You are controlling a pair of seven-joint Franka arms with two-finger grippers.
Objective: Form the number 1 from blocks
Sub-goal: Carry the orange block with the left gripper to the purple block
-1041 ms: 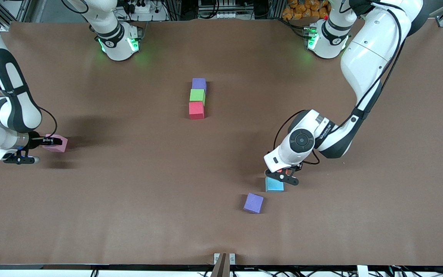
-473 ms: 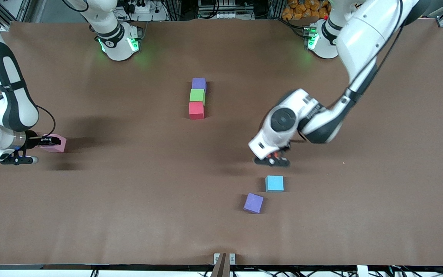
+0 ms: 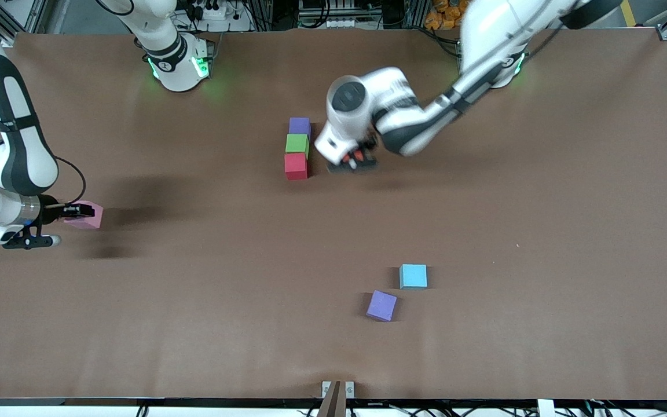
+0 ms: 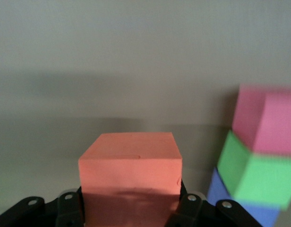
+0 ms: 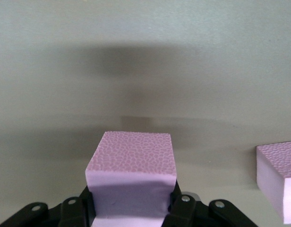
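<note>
A line of touching blocks lies mid-table: purple (image 3: 299,125), green (image 3: 297,143), red (image 3: 296,165). My left gripper (image 3: 352,162) hangs just beside the red and green ones, toward the left arm's end, shut on an orange block (image 4: 130,161). The left wrist view shows the red (image 4: 266,123), green (image 4: 256,172) and purple (image 4: 240,208) blocks close by. My right gripper (image 3: 76,212) is low over the table at the right arm's end, shut on a pink block (image 5: 131,156), which the front view shows as pink block (image 3: 90,215).
A light blue block (image 3: 413,276) and a second purple block (image 3: 381,305) lie loose nearer the front camera, slightly toward the left arm's end. In the right wrist view, part of another pink block (image 5: 278,175) lies on the table close to the held one.
The left arm has swung from over the light blue block to beside the line, carrying the orange block. The right arm has barely moved.
</note>
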